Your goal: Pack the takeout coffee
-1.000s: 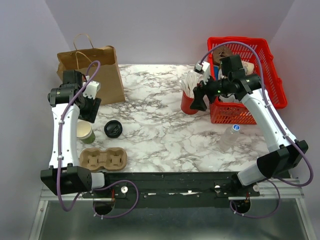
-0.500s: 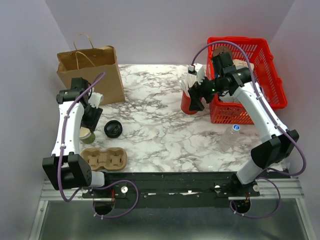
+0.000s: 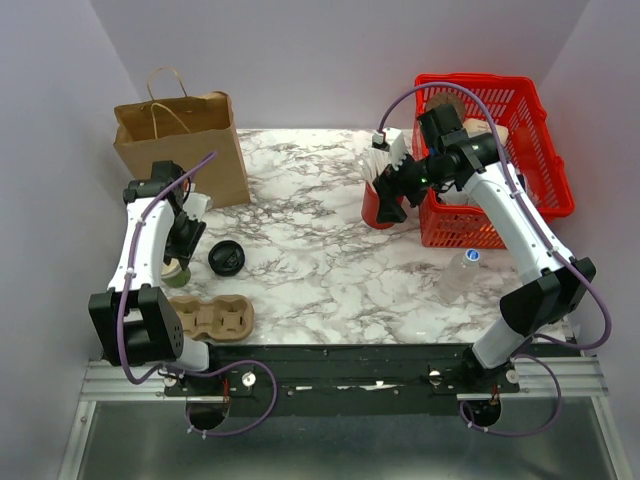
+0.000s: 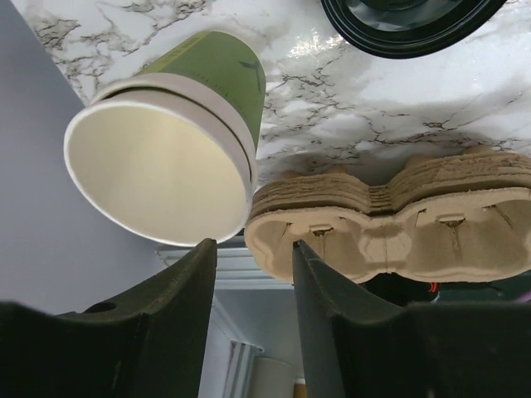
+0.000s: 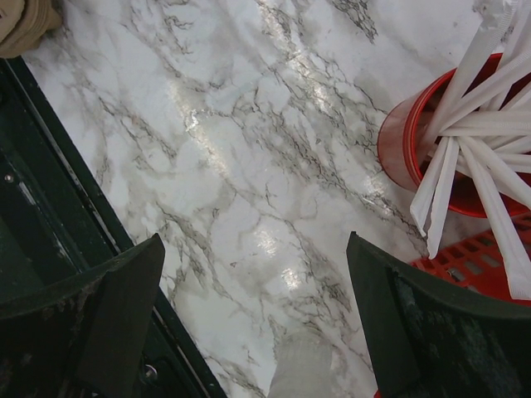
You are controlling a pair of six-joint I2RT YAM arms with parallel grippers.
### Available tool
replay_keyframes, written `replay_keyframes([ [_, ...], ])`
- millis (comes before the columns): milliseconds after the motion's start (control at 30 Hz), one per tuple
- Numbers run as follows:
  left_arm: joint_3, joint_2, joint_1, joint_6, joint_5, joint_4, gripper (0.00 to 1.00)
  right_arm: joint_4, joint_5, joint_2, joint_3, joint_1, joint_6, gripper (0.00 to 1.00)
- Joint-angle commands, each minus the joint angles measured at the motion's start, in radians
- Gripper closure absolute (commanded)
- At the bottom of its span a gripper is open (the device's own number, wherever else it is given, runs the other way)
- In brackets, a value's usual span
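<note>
The takeout coffee cup point(image 4: 170, 141) is olive-green with a pale rim and stands open on the marble at the left. Its black lid point(image 4: 406, 21) lies apart from it on the table point(image 3: 300, 250). In the top view the cup point(image 3: 174, 272) sits just under my left gripper point(image 3: 184, 248), with the lid point(image 3: 227, 258) to its right. My left gripper point(image 4: 253, 253) is open and empty, its fingertips just short of the cup's rim. My right gripper point(image 3: 390, 205) is open and empty beside the red cup of white sticks point(image 3: 375, 200); in the right wrist view it point(image 5: 257, 249) hangs over bare marble.
A cardboard cup carrier point(image 3: 208, 318) lies near the front edge, also seen in the left wrist view point(image 4: 398, 224). A brown paper bag point(image 3: 185, 140) stands at the back left. A red basket point(image 3: 545, 170) is at the back right. A clear bottle point(image 3: 458, 272) stands in front of it.
My left gripper has come down and nearer, closing in on the green cup. My right gripper has turned slightly, still beside the red cup of sticks.
</note>
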Motion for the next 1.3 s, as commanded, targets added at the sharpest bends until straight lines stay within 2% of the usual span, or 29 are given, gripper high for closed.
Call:
replay_keyframes([
  [0, -0.021, 0.028, 0.005, 0.004, 0.012, 0.005, 0.51, -0.016, 0.019, -0.005, 0.008, 0.005, -0.009, 0.0],
  [200, -0.03, 0.039, 0.006, 0.005, 0.014, 0.021, 0.55, -0.01, 0.019, -0.006, -0.001, 0.007, -0.004, 0.0],
  [500, -0.016, 0.064, 0.011, 0.004, 0.014, 0.014, 0.65, -0.004, 0.022, -0.003, 0.0, 0.008, -0.003, 0.0],
  [767, -0.006, 0.079, 0.014, -0.002, 0.008, 0.01, 0.79, -0.001, 0.021, 0.005, 0.003, 0.013, 0.0, 0.0],
  [1033, 0.022, 0.079, 0.014, -0.007, -0.015, 0.002, 1.0, 0.006, 0.007, 0.015, 0.0, 0.016, 0.003, 0.0],
  [1267, 0.06, 0.065, 0.017, -0.013, -0.047, -0.001, 1.0, -0.002, -0.005, 0.04, 0.04, 0.017, -0.012, 0.0],
])
